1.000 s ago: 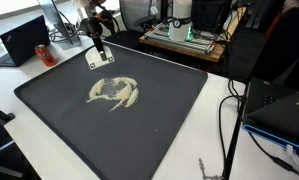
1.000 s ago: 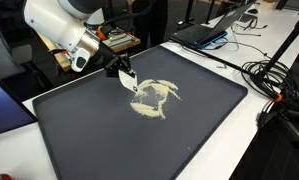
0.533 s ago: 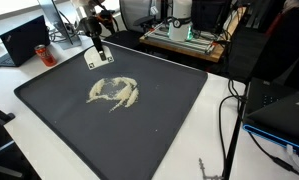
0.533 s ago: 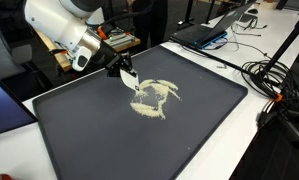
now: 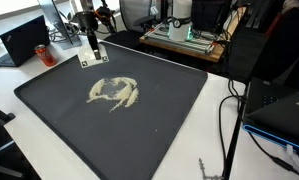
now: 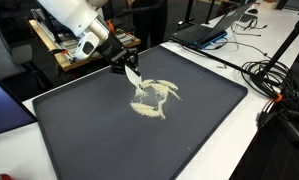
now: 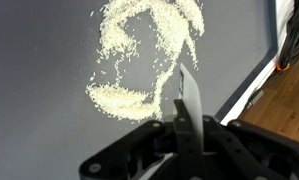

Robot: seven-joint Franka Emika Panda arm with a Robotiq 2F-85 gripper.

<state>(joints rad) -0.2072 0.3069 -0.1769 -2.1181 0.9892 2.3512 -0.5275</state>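
In an exterior view, my gripper is in the upper left of the frame. It is clamped tight on a white card. The card hangs just above the far edge of the dark mat. The pale grains lie in a curly heap near the middle, a bit apart from the card. A laptop sits at the far left.

In an exterior view from another spot, the gripper is at the upper middle. The card tilts down just beside the grains.

In the wrist view, the gripper is at the bottom. The card sticks up, thin edge to me. The grains spread across the top.
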